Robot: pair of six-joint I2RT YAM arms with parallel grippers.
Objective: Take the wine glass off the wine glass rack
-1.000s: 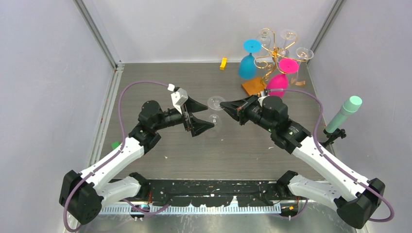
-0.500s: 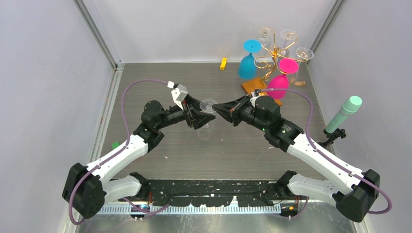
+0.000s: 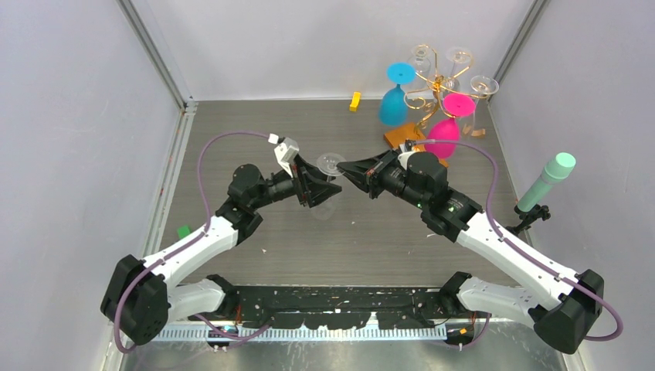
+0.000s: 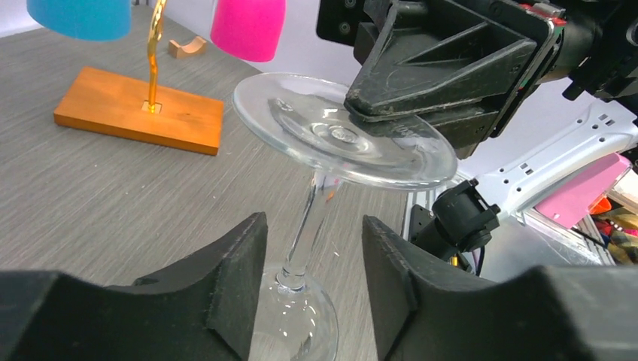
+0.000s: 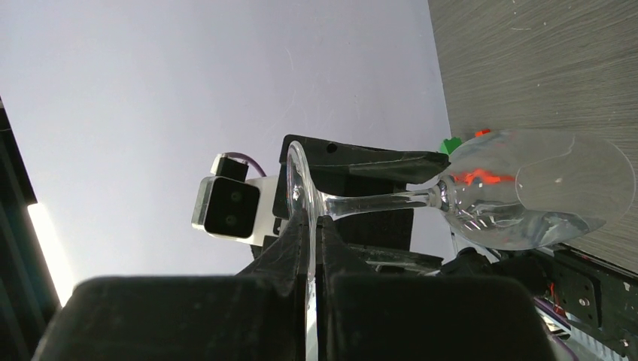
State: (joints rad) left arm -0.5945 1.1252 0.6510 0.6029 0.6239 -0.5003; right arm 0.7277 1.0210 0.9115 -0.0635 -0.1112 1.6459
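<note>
A clear wine glass (image 3: pixel 330 165) hangs upside down over mid-table, foot up and bowl down. My right gripper (image 3: pixel 341 166) is shut on the rim of its flat foot (image 5: pixel 301 218); its bowl (image 5: pixel 538 188) points away. My left gripper (image 3: pixel 318 188) is open, its fingers on either side of the stem (image 4: pixel 310 218) just above the bowl (image 4: pixel 301 323), not touching. The wine glass rack (image 3: pixel 437 85), gold wire on an orange-brown base (image 3: pixel 403 137), stands at the back right. It also shows in the left wrist view (image 4: pixel 143 109).
On the rack hang a blue glass (image 3: pixel 395 97), a pink glass (image 3: pixel 448 124) and several clear glasses. A small yellow block (image 3: pixel 355 101) lies by the back wall. A mint-green cylinder (image 3: pixel 547 180) stands on a holder at the right. A green bit (image 3: pixel 183 230) lies at the left.
My left gripper moved up to the glass and now straddles its stem. My right gripper carried the glass a little leftward, toward the left gripper.
</note>
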